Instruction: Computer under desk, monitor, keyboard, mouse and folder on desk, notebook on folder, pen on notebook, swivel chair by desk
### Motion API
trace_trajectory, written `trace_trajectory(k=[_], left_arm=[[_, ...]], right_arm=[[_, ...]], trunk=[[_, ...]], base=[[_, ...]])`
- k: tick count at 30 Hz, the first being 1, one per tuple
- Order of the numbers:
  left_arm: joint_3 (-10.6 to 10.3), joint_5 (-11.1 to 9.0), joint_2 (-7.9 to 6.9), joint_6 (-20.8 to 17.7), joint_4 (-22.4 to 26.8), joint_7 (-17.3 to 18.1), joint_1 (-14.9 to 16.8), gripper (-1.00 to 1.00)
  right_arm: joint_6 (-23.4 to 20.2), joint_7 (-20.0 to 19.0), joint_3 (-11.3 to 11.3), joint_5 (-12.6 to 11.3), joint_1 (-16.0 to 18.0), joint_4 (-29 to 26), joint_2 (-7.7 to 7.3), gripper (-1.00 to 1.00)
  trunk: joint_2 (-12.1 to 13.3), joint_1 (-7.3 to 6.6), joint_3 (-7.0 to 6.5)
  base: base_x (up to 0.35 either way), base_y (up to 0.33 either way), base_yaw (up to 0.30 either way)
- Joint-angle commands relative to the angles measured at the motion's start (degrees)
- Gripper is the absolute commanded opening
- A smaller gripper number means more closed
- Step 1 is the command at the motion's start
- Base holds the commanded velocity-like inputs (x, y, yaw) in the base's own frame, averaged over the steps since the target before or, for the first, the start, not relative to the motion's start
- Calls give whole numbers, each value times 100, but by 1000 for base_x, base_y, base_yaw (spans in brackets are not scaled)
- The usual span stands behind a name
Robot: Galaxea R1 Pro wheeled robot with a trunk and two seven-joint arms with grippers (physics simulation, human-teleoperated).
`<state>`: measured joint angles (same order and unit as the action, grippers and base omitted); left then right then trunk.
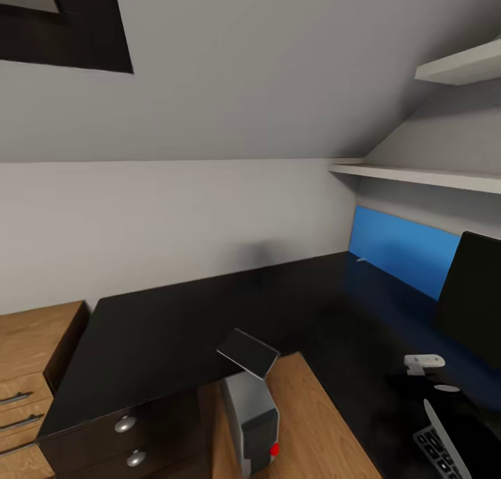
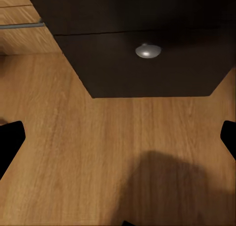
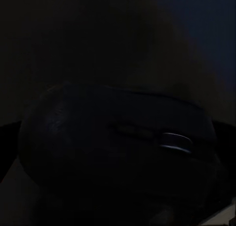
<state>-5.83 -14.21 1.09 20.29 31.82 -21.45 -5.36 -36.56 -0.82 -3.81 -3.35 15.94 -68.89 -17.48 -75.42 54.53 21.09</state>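
Nearest, the mouse (image 3: 118,147) looms dark and close before the right gripper; whether that claw is closed on it I cannot tell. The left gripper (image 2: 118,137) hangs spread wide over the floor (image 2: 98,152), holding nothing. The computer (image 1: 252,416) stands beside the drawer unit (image 1: 129,441). On the desk (image 1: 181,326), the keyboard (image 1: 438,448) sits at its near right edge before the monitor (image 1: 476,298), ready for the mouse alongside.

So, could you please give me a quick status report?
Left gripper open, empty, over floor by drawer unit. Right wrist view: mouse close up, grip unclear. Keyboard near monitor. No obstruction seen.
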Motion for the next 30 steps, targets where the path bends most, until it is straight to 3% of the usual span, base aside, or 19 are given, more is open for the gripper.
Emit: trace_trajectory(k=[1, 4, 15, 20, 30], left_arm=[[-43, -55, -5, 18, 9, -38, 0, 100], [-48, -55, -4, 18, 9, -42, 0, 100], [-50, -55, -4, 18, 9, -43, 0, 100], [-50, -55, -4, 18, 9, -43, 0, 100], [-50, -55, -4, 18, 9, -43, 0, 100]], right_arm=[[-13, -9, -6, 11, 21, 68, -1, -100], [11, -7, -6, 168, 145, 374, -1, -100], [53, -13, -6, 380, 734, 1521, 2, -100], [29, -22, -1, 520, 785, 1636, 16, -100], [16, -23, 46, 529, 788, 1649, 24, -100]], trunk=[[-3, 3, 6], [-3, 3, 6], [-3, 3, 6], [-3, 3, 6], [-3, 3, 6]], base=[[179, -107, 0], [71, -42, 0], [11, -6, 0], [0, 0, 0], [-116, 0, 0]])
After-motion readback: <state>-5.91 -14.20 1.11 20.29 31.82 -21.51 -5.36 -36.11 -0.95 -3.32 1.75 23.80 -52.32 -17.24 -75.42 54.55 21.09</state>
